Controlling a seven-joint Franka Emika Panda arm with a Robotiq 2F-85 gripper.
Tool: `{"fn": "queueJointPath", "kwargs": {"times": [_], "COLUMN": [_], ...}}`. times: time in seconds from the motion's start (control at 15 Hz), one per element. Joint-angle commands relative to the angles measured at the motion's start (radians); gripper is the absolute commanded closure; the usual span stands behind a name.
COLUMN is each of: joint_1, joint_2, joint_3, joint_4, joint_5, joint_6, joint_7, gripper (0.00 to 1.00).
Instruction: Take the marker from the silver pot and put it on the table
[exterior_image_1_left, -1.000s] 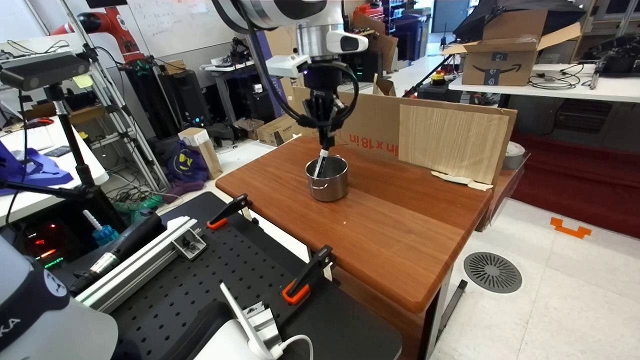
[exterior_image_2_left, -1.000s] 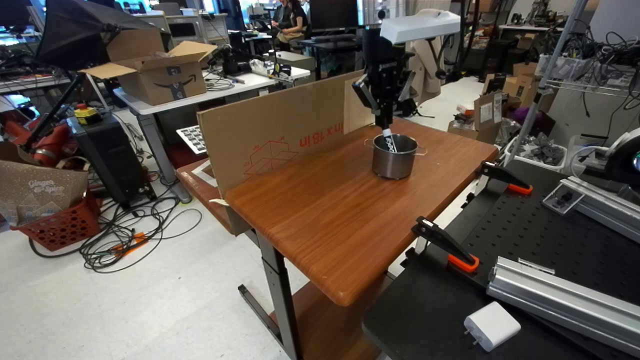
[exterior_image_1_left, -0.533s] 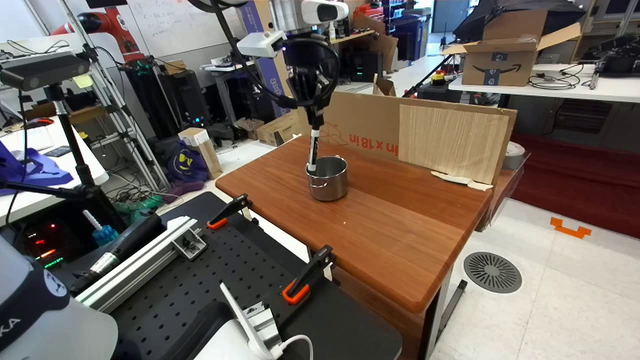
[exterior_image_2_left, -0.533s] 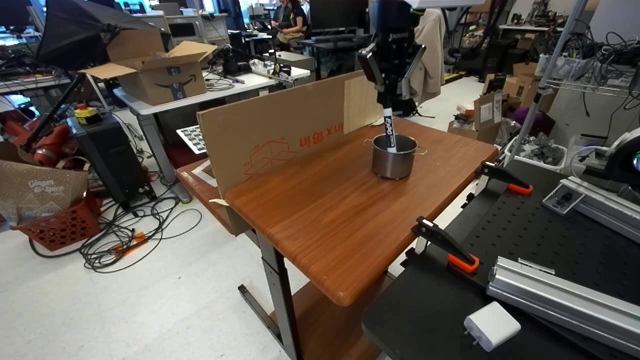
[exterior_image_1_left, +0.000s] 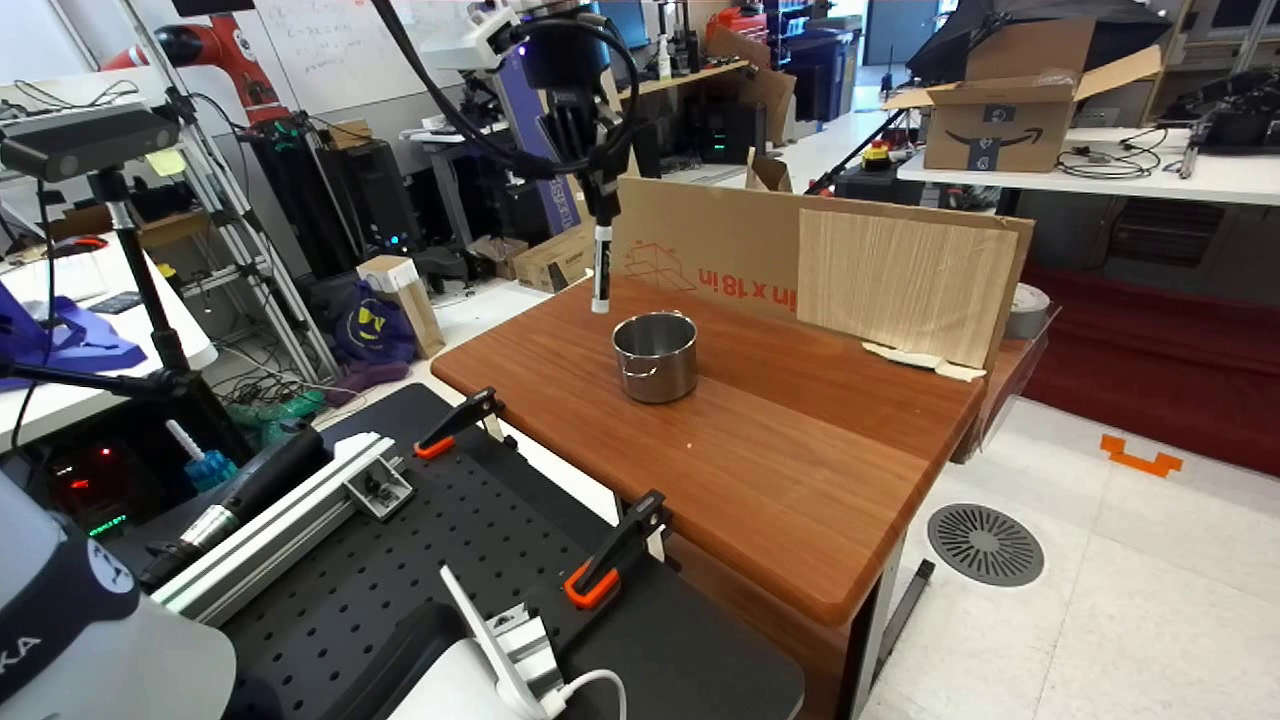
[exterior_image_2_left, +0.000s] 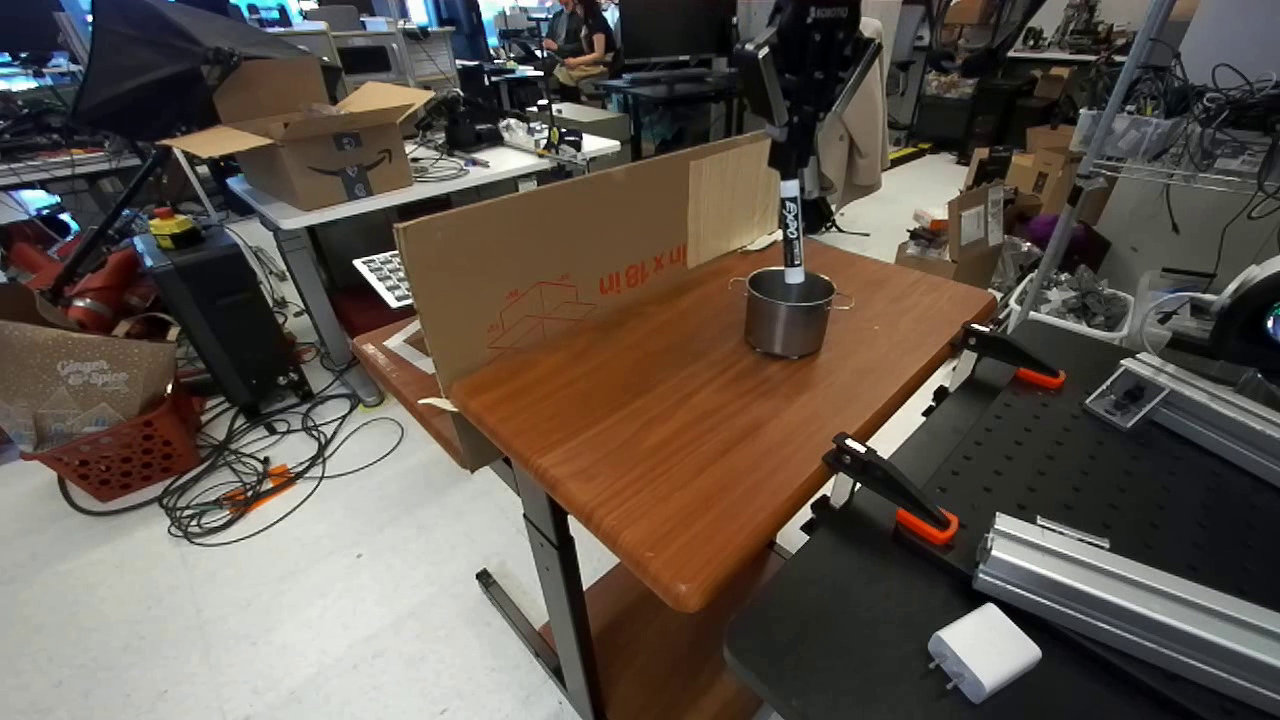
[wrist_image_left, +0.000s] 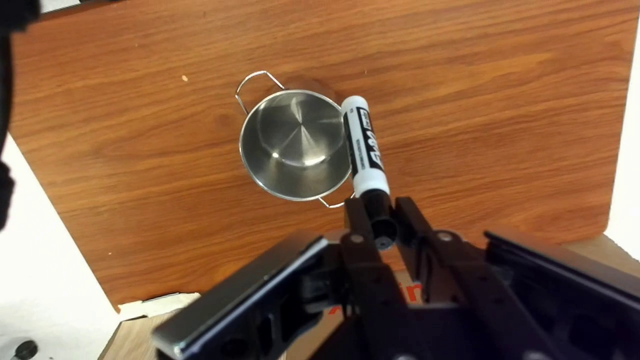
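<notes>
The marker (exterior_image_1_left: 601, 268) is white with a black label and a black cap. My gripper (exterior_image_1_left: 603, 215) is shut on its cap end, and the marker hangs nearly upright in the air. In an exterior view the marker (exterior_image_2_left: 792, 230) appears over the pot's mouth; in the wrist view it (wrist_image_left: 364, 145) overlaps the pot's rim edge. The silver pot (exterior_image_1_left: 655, 375) stands upright on the reddish-brown table (exterior_image_1_left: 780, 450); its inside wall (wrist_image_left: 280, 177) and bare bottom show in the wrist view. The gripper also shows in an exterior view (exterior_image_2_left: 792, 170) and in the wrist view (wrist_image_left: 382, 215).
A cardboard sheet (exterior_image_2_left: 560, 260) stands along one long edge of the table. Orange-handled clamps (exterior_image_1_left: 620, 550) sit at the opposite edge, beside a black perforated board (exterior_image_1_left: 400, 580). The pot has thin wire handles (wrist_image_left: 257, 80) that stick out.
The gripper has risen and lifted the marker out of the pot. In an exterior view it moved left past the pot. The marker swung from slanted to nearly upright. The pot stayed put.
</notes>
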Motion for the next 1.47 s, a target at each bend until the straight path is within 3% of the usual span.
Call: {"fn": "queueJointPath", "kwargs": {"times": [0.0,0.67,1.4], "joint_1": [-0.006,0.003,0.043], "joint_2": [-0.003,0.157,0.432], "joint_3": [0.024,0.054,0.071], "joint_4": [-0.018,0.152,0.450], "joint_5": [0.045,0.161,0.140], "joint_6": [0.018,-0.093,-0.288], "joint_7": [-0.043,-0.111,-0.046], "gripper": [0.95,0.95,0.95]}}
